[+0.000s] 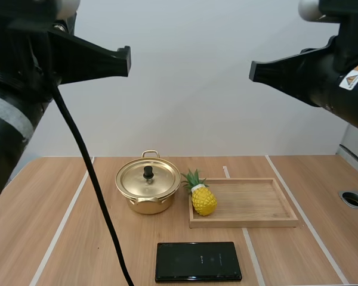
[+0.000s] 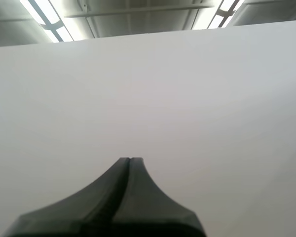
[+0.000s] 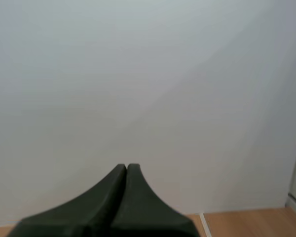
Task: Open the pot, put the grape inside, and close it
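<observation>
- The left hand (image 2: 129, 161) is raised high, above and left of the pot (image 1: 148, 189), its fingers pressed together on nothing.
- The pot stands on the desk (image 1: 59, 208) with its lid (image 1: 137, 182) on, closed again with the grape inside.
- The fruit at hand is a yellow toy pineapple (image 1: 203, 200), just right of the pot, at the near end of the wooden tray (image 1: 250, 205).
- The right hand (image 3: 126, 168) is raised high, above and right of the pot, fingers together and empty.
- Next, I judge, the hands need only go back to rest, as the job is done.

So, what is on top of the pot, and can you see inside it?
A golden lid with a black knob sits on the pot, closing it. The inside is covered, so its contents cannot be seen.
</observation>
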Robot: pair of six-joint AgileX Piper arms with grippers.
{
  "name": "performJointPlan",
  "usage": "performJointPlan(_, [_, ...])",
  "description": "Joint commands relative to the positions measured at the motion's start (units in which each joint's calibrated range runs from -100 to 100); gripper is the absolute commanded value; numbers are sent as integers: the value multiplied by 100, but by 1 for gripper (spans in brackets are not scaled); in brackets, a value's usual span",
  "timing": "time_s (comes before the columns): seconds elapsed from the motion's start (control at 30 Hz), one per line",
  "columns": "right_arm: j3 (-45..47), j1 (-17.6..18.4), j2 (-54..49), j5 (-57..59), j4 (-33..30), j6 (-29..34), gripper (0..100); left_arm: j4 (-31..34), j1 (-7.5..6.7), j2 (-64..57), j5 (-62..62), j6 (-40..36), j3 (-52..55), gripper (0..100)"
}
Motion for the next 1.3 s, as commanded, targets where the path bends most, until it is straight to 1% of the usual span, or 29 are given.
performJointPlan(0.0, [-3, 119, -351, -40, 55, -205, 0, -50, 4, -286, 60, -159, 9, 0])
performJointPlan(0.17, [-3, 235, -929, 341, 55, -207, 0, -50, 4, -811, 60, -529, 9, 0])
performJointPlan(0.3, [-3, 235, -1465, 452, 55, -228, 0, -50, 4, -1158, 44, -554, 9, 0])
performJointPlan(0.5, [-3, 235, -2148, 1145, 55, -228, 0, 87, -16, -1515, 44, -565, 9, 0])
performJointPlan(0.7, [-3, 235, -2148, 1378, 16, -211, 0, 101, -16, -1591, -112, -612, 168, 0])
performJointPlan(0.8, [-3, 235, -2148, 1500, 75, -202, 0, 101, -19, -1616, -266, -614, 317, 0])
performJointPlan(0.9, [52, 195, -2148, 1516, 211, -191, 0, 101, -53, -1616, -436, -614, 482, 0])
performJointPlan(0.97, [250, 114, -2148, 1449, 211, -191, 0, 101, -65, -1616, -691, -614, 640, 0])
performJointPlan(1.03, [619, 81, -2148, 1301, 211, -191, 0, 145, -125, -1616, -854, -580, 772, 0])
performJointPlan(1.1, [1100, 81, -2148, 968, 74, -210, 0, 275, -180, -1602, -980, -531, 1033, 0])
performJointPlan(1.2, [1842, 81, -2148, -73, -124, -229, 0, 462, -195, -1602, -980, -467, 1660, 0])
performJointPlan(1.27, [2337, 81, -2148, -724, -168, -229, 0, 475, -195, -1602, -980, -467, 2106, 0])
